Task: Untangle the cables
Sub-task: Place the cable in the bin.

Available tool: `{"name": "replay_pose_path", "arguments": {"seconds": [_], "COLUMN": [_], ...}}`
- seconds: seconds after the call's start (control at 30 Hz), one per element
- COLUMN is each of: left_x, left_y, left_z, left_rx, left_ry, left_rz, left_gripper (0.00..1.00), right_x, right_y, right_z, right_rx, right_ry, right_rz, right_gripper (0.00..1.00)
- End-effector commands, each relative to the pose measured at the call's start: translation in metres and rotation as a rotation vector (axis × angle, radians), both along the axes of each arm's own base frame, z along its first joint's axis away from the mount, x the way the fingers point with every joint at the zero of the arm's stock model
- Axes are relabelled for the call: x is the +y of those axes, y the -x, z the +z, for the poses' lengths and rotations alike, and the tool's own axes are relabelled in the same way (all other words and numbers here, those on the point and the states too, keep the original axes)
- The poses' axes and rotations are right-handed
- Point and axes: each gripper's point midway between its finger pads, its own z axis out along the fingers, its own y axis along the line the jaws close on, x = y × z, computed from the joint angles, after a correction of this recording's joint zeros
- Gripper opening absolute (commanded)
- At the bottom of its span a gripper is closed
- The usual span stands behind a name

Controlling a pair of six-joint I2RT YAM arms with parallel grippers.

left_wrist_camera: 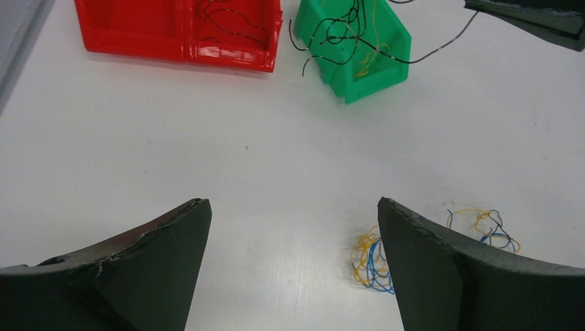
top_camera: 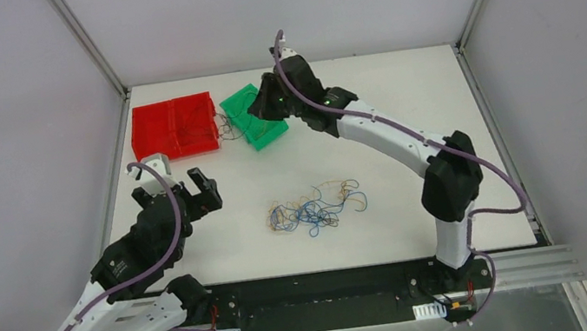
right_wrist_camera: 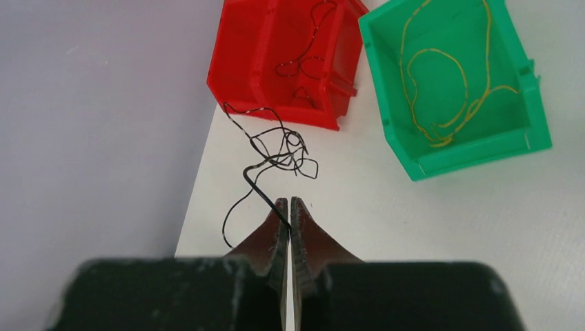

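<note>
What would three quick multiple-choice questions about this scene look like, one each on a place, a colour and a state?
1. Where is the tangle? A in a red bin; B on the table; C in a hand.
2. What colour is the wire in the right hand? A black; B pink; C white.
3. How is the left hand? A shut on a wire; B shut on a bin; C open, empty.
Answers: B, it lies on the bare table; A, a black strand runs out of the shut hand; C, it gapes wide with nothing inside.
</note>
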Motion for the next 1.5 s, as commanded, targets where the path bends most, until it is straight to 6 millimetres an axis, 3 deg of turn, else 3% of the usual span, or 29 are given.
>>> {"name": "replay_pose_path", "arguments": {"seconds": [0.0,0.23,0.47,0.9,1.03,1.27,1.47], "left_x": [0.026,0.039,0.049,0.049,0.049,0.05,0.047], "left_y": [0.004,0.009,0.015,0.012,0.012,0.014,0.012], "left_z": [0.015,0.02,0.024,0.024,0.024,0.025,0.023], "left_rx": [-0.032,-0.04,-0.055,-0.045,-0.045,-0.05,-0.041], "left_ry": [-0.101,-0.127,-0.116,-0.152,-0.151,-0.148,-0.15], "left_rz": [0.055,0.087,0.11,0.116,0.113,0.11,0.105], "left_gripper": [0.94,0.94,0.94,0.95,0.95,0.95,0.95], "right_x": [0.031,0.071,0.104,0.11,0.112,0.093,0.112], "right_y": [-0.035,-0.069,-0.084,-0.051,-0.045,-0.031,-0.032], "right_z": [0.018,-0.004,-0.01,0.06,0.071,0.078,0.077], "right_rx": [-0.092,-0.093,-0.112,-0.282,-0.311,-0.352,-0.361], "right_ry": [-0.061,-0.077,-0.129,-0.15,-0.141,-0.087,-0.123], "right_rz": [-0.065,-0.077,-0.027,0.006,0.0,-0.059,-0.006], "right_gripper": [0.0,0.0,0.0,0.0,0.0,0.0,0.0]}}
